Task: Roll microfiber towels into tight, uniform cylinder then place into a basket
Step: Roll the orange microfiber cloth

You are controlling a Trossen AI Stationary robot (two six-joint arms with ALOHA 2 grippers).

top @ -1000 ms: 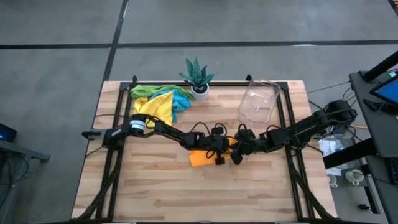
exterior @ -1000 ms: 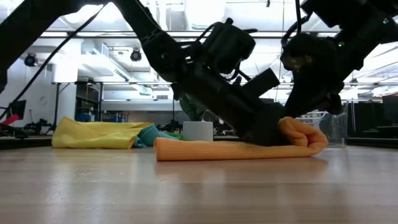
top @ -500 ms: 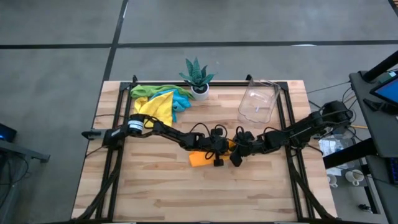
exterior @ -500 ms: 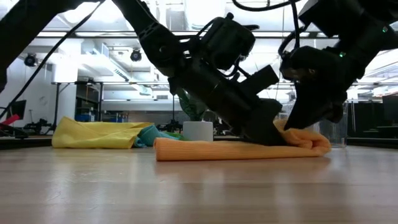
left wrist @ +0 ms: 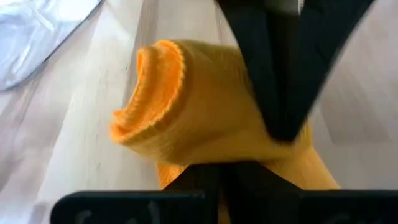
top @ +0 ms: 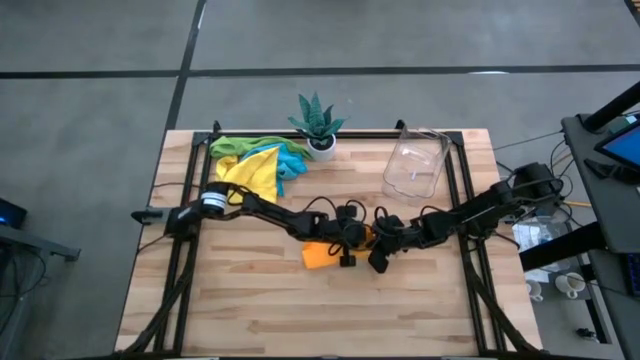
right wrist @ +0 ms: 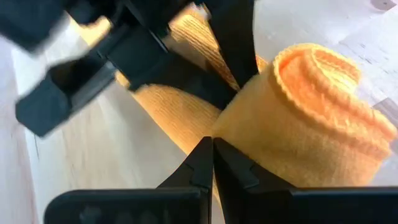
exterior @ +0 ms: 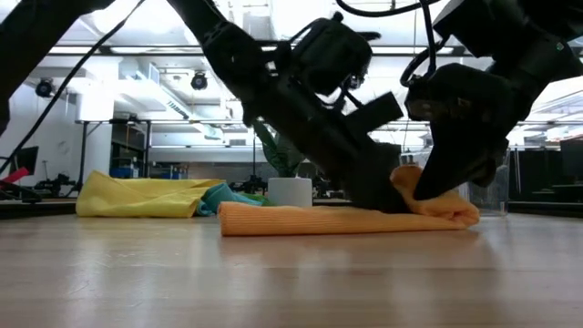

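Orange towel: a soft ribbed orange microfiber towel (top: 318, 254) is lying on the pale wooden slatted table (top: 250, 310), part flat and part curled into a thick roll (right wrist: 317, 124) at the end nearer the right arm.
Left gripper: the left gripper (top: 346, 250) is pressing down on the orange towel just beside the roll; its dark fingers (left wrist: 280, 74) are sitting close together with cloth pinched between them.
Right gripper: the right gripper (top: 380, 254) is meeting the same towel from the opposite side, touching the roll; its two fingers (right wrist: 214, 165) are lying pressed together against the cloth, and whether they are actually gripping a fold is unclear.
Clear basket: a clear see-through plastic rectangular basket (top: 415, 165) is standing beyond the orange towel, well apart from it, toward the table's far right part.
Loose towels: a heap of yellow, green and light blue microfiber towels (top: 255, 160) is lying beyond the orange towel, toward the far left.
Potted plant: a green spiky plant in a white pot (top: 319, 125) is standing farther from the orange towel still, between the heap and the basket.
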